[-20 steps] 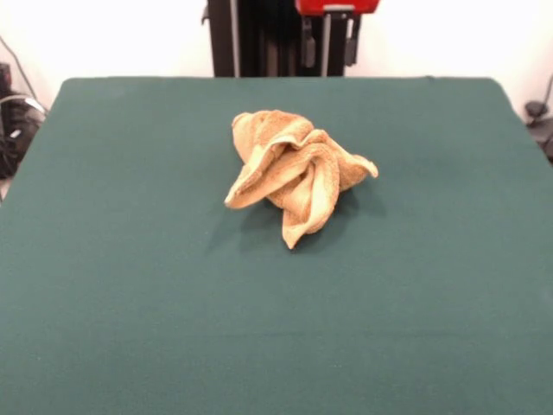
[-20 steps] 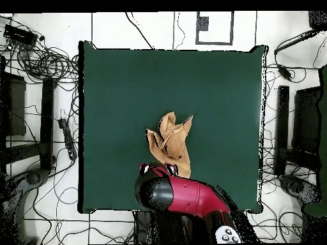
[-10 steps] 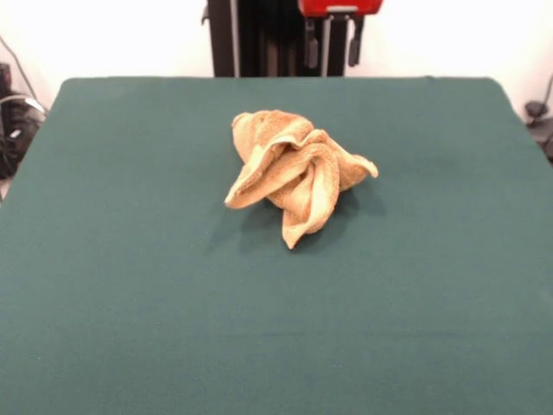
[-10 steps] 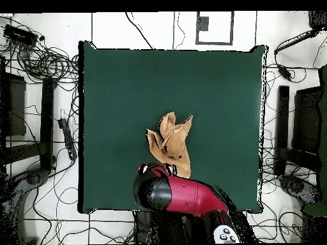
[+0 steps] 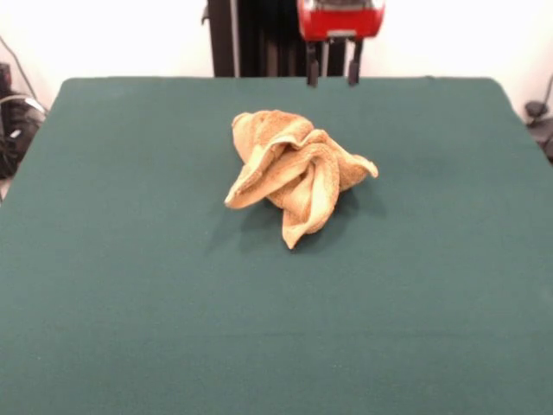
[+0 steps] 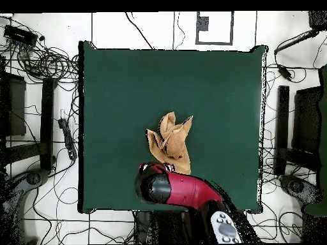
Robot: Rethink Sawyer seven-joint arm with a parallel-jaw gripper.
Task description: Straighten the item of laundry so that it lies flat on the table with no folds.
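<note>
Orange-tan terry towel (image 5: 295, 169) bunched in a crumpled heap near the middle of the green counter (image 5: 130, 285), several twisted folds rising off the cloth and two tapering tongues pointing toward the camera in the front view. Same heap in the overhead view (image 6: 170, 144), lying just beyond the red and black arm (image 6: 182, 190), which overlaps its nearest edge. Gripper (image 5: 329, 76) raised above the far side of the counter, behind the heap and well clear of it; two dark fingers (image 5: 312, 74) hanging parted, with nothing between them.

Handling, as judged: light, soft and limp, with no stiffness to carry a push; likely to drag and grip on the felt-like surface rather than slide, so lifting and laying out probably better than shoving. No risk of breakage. Best purchase probably at a free corner or hem: the protruding tongue at the front of the heap or the pointed flap at its right side in the front view, each thin enough to pinch. Woven bands and label not made out in the folds.

Surroundings: nothing else on the counter and nothing between gripper and heap; cables and stands on the floor round the counter, well apart from the work.
</note>
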